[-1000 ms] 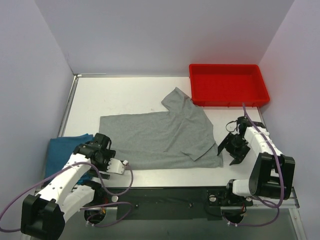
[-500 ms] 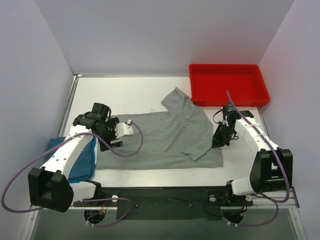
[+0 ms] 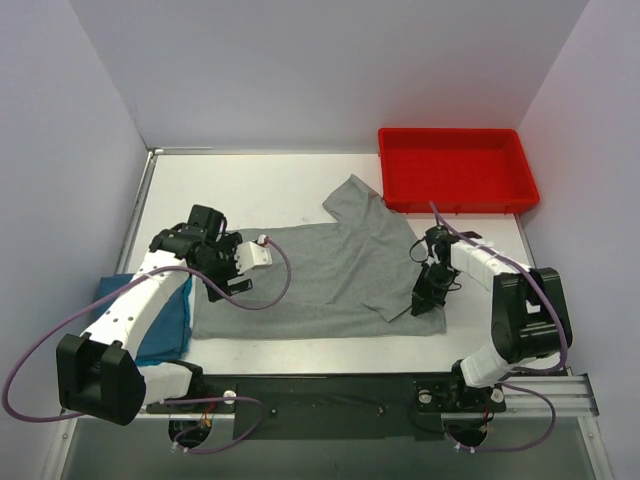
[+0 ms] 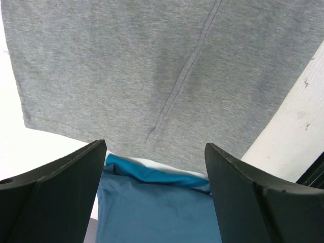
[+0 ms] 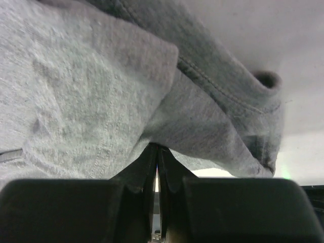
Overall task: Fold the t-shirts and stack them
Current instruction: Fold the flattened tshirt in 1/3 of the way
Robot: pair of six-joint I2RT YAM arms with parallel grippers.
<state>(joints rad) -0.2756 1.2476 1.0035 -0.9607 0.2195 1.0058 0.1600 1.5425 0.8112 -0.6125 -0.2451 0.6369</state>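
Two t-shirts are present on the table (image 3: 250, 190). The grey t-shirt (image 3: 320, 270) lies spread across the centre of the table, with one sleeve pointing toward the far side. The blue t-shirt (image 3: 165, 315) lies at the near left edge, and the left edge of the grey t-shirt lies just beside it. One red bin (image 3: 455, 170) stands at the far right corner, apart from both t-shirts. Two arms are in view. The left gripper (image 4: 155, 147) is above the left edge of the grey t-shirt. Its jaws are spread wide and hold nothing; both grey and blue fabric show between them. The right gripper (image 5: 157, 149) is at the near right corner of the grey t-shirt. Its jaws are closed together and pinch a bunched fold of the grey fabric at the tips.
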